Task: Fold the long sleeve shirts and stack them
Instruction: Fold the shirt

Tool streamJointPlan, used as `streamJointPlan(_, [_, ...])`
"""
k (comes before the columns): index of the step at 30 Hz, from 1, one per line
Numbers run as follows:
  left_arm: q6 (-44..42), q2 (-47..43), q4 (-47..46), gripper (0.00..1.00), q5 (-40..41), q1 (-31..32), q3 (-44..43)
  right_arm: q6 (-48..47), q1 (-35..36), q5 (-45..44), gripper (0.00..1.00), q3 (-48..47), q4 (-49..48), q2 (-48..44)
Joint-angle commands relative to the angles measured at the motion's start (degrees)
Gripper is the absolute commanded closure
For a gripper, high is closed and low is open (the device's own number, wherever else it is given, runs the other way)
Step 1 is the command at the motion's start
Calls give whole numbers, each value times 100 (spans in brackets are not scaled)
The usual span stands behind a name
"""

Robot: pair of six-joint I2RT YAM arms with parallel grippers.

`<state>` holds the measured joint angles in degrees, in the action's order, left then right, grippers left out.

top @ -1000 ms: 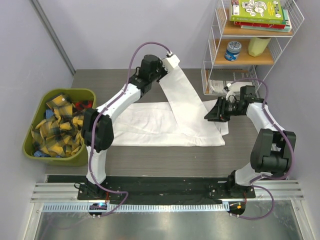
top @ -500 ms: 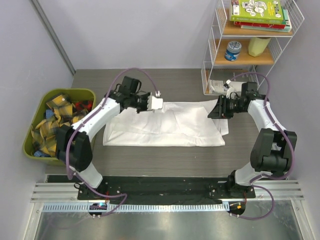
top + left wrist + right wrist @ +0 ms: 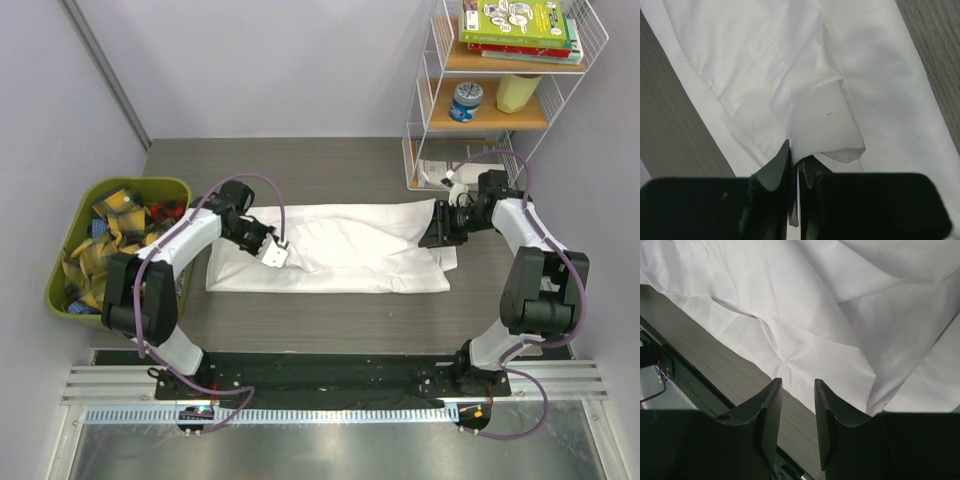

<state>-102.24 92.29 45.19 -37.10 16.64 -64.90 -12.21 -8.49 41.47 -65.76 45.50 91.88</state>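
Observation:
One white long sleeve shirt (image 3: 345, 250) lies spread flat across the middle of the dark table (image 3: 300, 310). My left gripper (image 3: 272, 250) hovers low over the shirt's left part and is shut on the sleeve's cuff (image 3: 826, 125), a sliver of white cloth pinched between the jaws (image 3: 796, 159). At the shirt's right end my right gripper (image 3: 432, 228) is open with nothing between its fingers. In the right wrist view it (image 3: 797, 386) hangs over the shirt's (image 3: 815, 315) near edge and bare table (image 3: 710, 347).
A green bin (image 3: 160, 188) of yellow-and-black plaid cloths (image 3: 112, 250) stands off the table's left edge. A white wire shelf (image 3: 428, 120) with books, a can and papers (image 3: 436, 172) stands at the back right, close to my right arm.
My left arm has brought the sleeve down from high at the back and carried it left and forward over the shirt. The right gripper has barely shifted.

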Motion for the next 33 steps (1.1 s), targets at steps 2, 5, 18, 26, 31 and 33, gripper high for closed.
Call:
streamJointPlan(2, [-938,87,-256,95,-96,-196,-57,-256,-30,-131,62,37,65,76])
streamJointPlan(5, [-991,192,-440,94,-43,-275,-110,-265,-21,-122,62,19,91,94])
streamJointPlan(18, [721,-482,-591,55,546,-742,-5,-458,418,-772,63,195,214,-126])
streamJointPlan(26, [3084,-546,-336,55,1308,-443,215,-203,1174,-1975,68,371,-295,128])
streamJointPlan(31, [3815,33,-73,60,2048,-258,171,-194,1280,-2459,69,318,-453,489])
streamJointPlan(33, [3991,218,33,62,2425,-188,171,-203,1306,-2600,70,309,-480,612])
